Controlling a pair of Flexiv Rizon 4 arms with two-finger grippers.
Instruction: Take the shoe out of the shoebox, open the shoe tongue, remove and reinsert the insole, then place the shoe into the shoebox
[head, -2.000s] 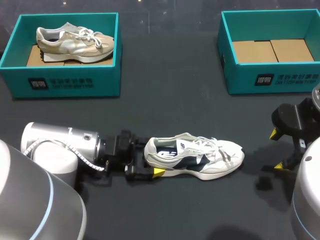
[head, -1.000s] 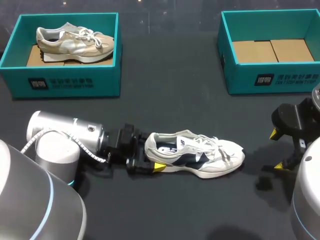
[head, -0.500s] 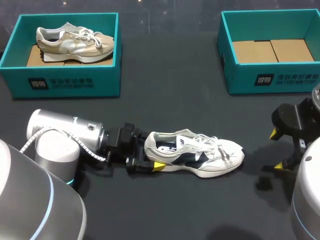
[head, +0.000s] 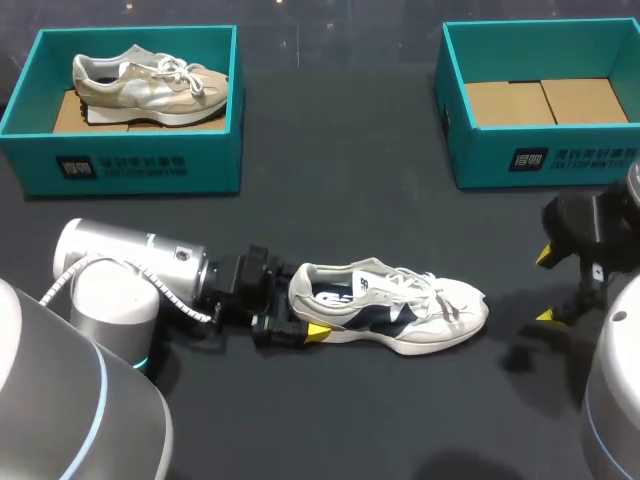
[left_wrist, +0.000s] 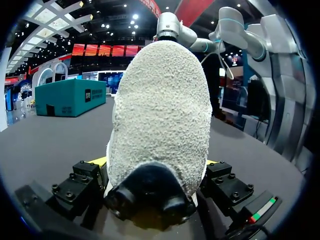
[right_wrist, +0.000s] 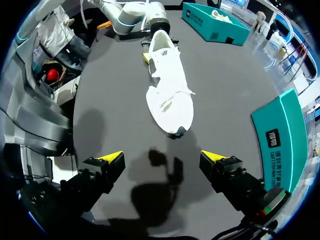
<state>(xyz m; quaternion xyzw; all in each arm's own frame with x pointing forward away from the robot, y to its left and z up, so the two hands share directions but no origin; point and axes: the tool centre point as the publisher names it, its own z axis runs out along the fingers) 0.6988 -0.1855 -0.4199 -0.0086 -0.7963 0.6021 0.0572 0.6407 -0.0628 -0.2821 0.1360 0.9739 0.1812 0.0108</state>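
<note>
Shoe (head: 390, 310) sits upright on table (head: 340, 200). Left gripper (head: 300, 316) clamps its heel. Right gripper (head: 545, 285) hangs spread and empty, well off the toe. Looks light, with a soft upper; the firm heel is likely the safest hold.

Shoe (head: 400, 312) heel in left claw (head: 302, 312); left shoebox (head: 130, 165), right shoebox (head: 570, 160) behind.

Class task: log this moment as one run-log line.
white shoe: upright on table | left gripper: shut on its heel | right gripper: open, beyond its toe, touching nothing
</note>
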